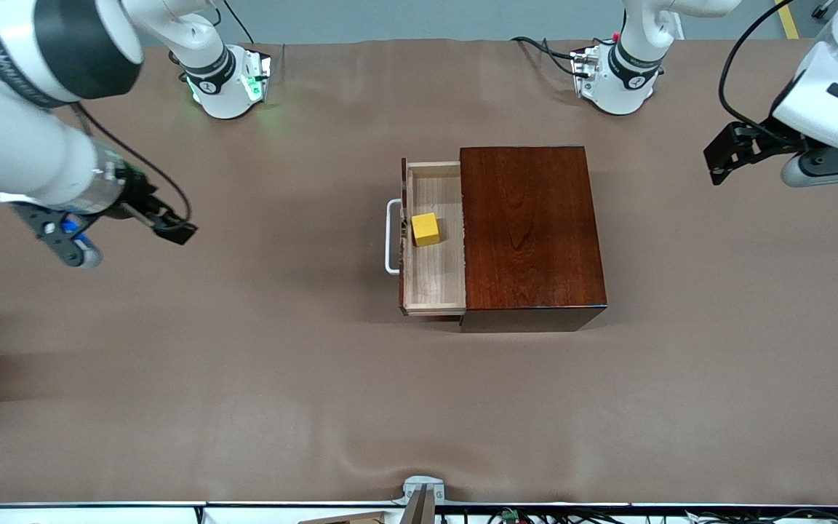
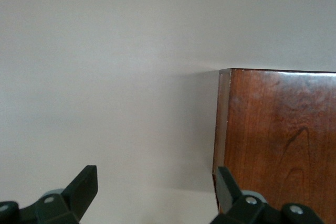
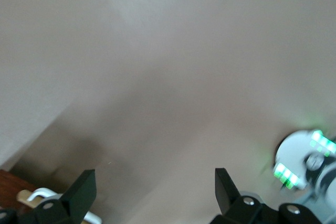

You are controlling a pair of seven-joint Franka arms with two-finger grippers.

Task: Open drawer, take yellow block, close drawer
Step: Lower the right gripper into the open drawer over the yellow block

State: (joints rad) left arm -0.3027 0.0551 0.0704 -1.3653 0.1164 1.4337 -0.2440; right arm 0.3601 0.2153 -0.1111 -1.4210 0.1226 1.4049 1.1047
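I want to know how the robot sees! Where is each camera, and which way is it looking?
Front view: high across the table, facing both arms; shows the open drawer holding the yellow block.
Left wrist view: on the left arm, looking past the open left gripper at the wooden box.
Right wrist view: on the right arm; shows the open right gripper and the drawer's handle.
All share the box.

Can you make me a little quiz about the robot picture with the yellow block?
1. True or false: the drawer is pulled out of the wooden box.
2. Where is the yellow block? A) on top of the box B) inside the drawer C) in a gripper
3. Fill in: the left gripper and right gripper are both ____, holding nothing.

Key: 1 true. 2 B; it sits by the drawer front, near the white handle. 3 open; each hangs over bare table at its own arm's end.
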